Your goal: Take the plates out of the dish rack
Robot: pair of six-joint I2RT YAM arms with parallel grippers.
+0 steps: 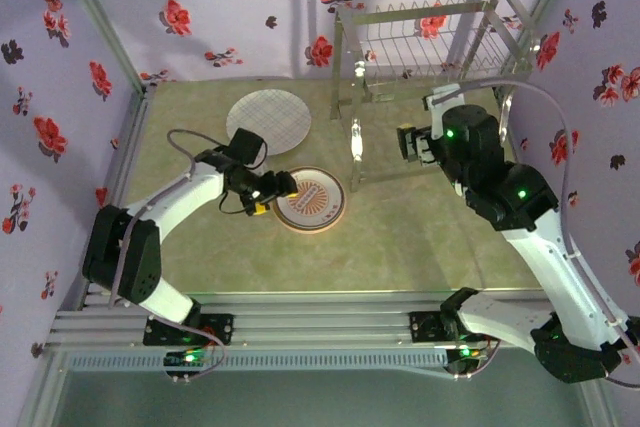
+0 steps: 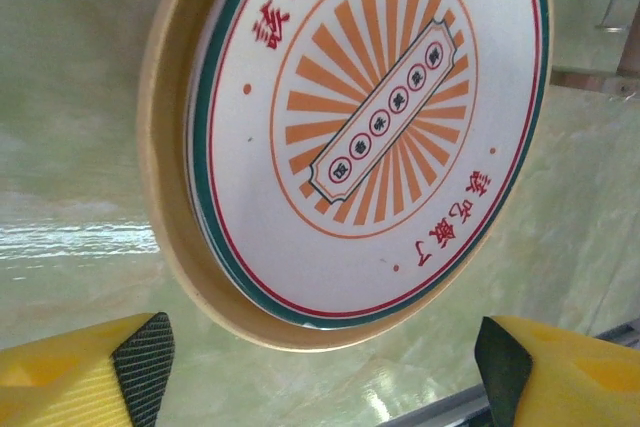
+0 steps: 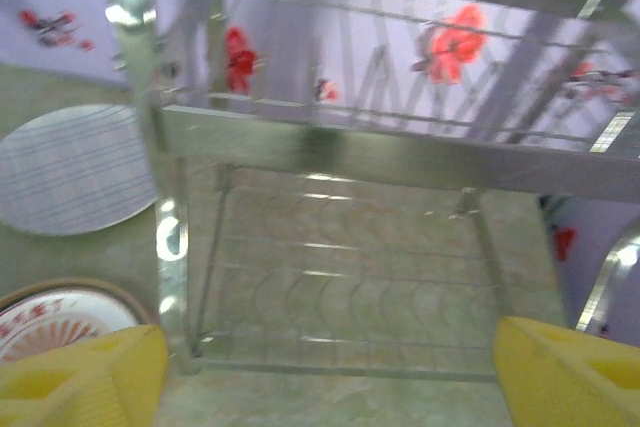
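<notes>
The left gripper [image 2: 325,362] is spread wide and holds nothing, its fingers just at the rim of the sunburst plate [image 2: 370,127]. That plate lies flat on a tan plate [image 2: 165,197] mid-table. The right gripper [image 3: 330,372] is also wide and empty, facing the rack [image 3: 340,147], which stands by the far right wall. The grid plate [image 1: 268,117] lies left of the rack, with open table around it.

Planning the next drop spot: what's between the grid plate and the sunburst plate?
Nothing. A strip of bare green table separates the grid plate from the sunburst plate, as the right wrist view shows.
</notes>
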